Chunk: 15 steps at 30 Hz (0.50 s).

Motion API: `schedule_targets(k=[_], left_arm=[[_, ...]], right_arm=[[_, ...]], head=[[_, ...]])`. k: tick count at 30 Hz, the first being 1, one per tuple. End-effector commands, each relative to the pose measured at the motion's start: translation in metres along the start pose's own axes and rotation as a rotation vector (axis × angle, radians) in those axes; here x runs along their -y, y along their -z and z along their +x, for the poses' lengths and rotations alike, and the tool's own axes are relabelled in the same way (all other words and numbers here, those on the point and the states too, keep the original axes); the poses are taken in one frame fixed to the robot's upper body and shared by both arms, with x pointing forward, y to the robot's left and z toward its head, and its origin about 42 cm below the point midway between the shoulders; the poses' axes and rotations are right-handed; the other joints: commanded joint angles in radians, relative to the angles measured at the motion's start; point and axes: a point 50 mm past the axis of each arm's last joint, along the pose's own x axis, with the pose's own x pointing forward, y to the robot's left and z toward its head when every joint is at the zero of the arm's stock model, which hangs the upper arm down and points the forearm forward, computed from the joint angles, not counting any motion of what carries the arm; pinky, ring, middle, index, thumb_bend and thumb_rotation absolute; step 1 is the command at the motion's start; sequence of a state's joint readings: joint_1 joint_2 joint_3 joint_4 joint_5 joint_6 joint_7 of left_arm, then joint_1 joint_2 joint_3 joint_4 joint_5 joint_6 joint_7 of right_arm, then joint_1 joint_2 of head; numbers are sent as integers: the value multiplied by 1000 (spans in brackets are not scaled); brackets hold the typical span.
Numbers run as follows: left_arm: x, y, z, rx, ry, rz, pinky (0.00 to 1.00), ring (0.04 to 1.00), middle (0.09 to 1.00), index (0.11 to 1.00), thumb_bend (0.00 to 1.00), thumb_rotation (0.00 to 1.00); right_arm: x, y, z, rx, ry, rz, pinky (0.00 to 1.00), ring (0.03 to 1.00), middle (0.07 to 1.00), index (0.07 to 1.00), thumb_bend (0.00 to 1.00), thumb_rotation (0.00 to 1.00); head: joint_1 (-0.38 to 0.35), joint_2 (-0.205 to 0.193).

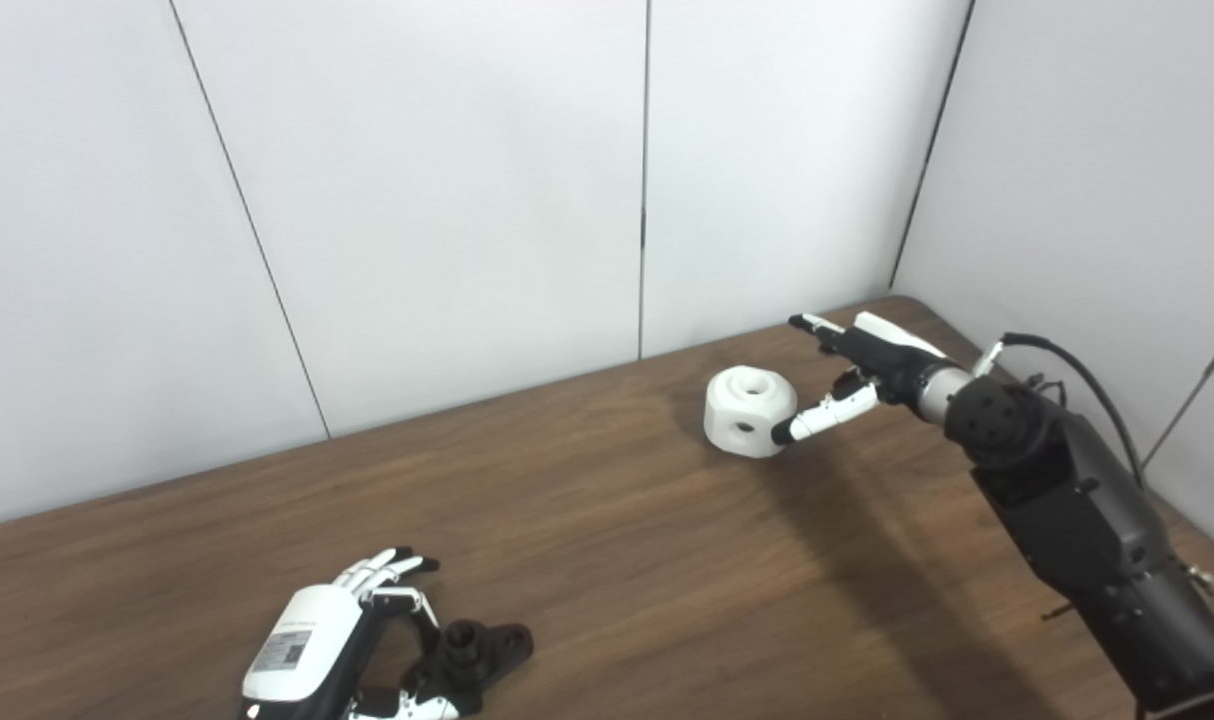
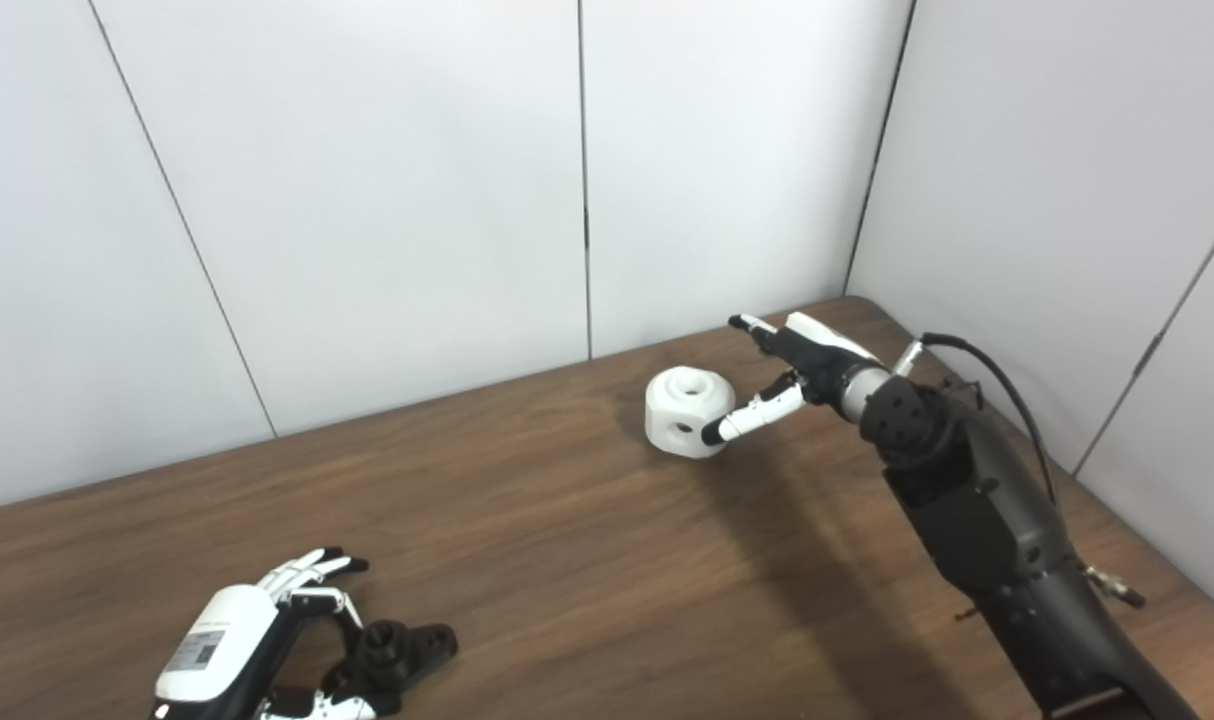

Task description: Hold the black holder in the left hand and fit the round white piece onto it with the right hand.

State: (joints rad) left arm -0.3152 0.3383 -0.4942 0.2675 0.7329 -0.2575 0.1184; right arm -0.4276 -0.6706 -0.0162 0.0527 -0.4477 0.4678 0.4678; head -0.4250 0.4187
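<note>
At the near left of the table (image 1: 607, 560), the left hand (image 1: 317, 640) has its fingers spread around the black holder (image 1: 472, 650), which lies on the wood, likely ready to grasp it. Far right, the right hand (image 1: 852, 375) is open beside the round white piece (image 1: 749, 410), one fingertip in front of it. The piece is a chunky ring with side holes.

Even, bright light falls from overhead. The white wall panels (image 1: 447, 200) look slightly washed out, with a faint pink tint along the top edge. The brown wooden surface (image 1: 617, 560) has a soft sheen and no hard glare. A broad, diffuse shadow runs under the right arm (image 1: 1067, 500), and a fainter one lies left of the round white piece (image 1: 750, 411). Focus is moderately soft throughout.
</note>
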Motion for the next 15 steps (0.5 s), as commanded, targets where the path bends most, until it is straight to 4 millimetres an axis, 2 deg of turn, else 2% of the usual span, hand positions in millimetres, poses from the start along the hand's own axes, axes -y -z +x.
schedule_targets(k=[1,11,15], left_arm=[[37,35,-50,-177,217,58,894,905,838,488,522,53],[32,32,-48,-176,213,49,877,897,831,488,522,50],[30,31,-48,-173,213,53,879,897,829,487,522,50]], right_arm=[[18,-13,4,40,72,-3,869,1000,1000,1000,992,375],[3,0,15,-26,67,13,872,1000,1000,992,982,403],[-6,3,17,-29,62,14,876,1000,1000,975,949,372]], head=[[-1,1],[4,6],[4,7]])
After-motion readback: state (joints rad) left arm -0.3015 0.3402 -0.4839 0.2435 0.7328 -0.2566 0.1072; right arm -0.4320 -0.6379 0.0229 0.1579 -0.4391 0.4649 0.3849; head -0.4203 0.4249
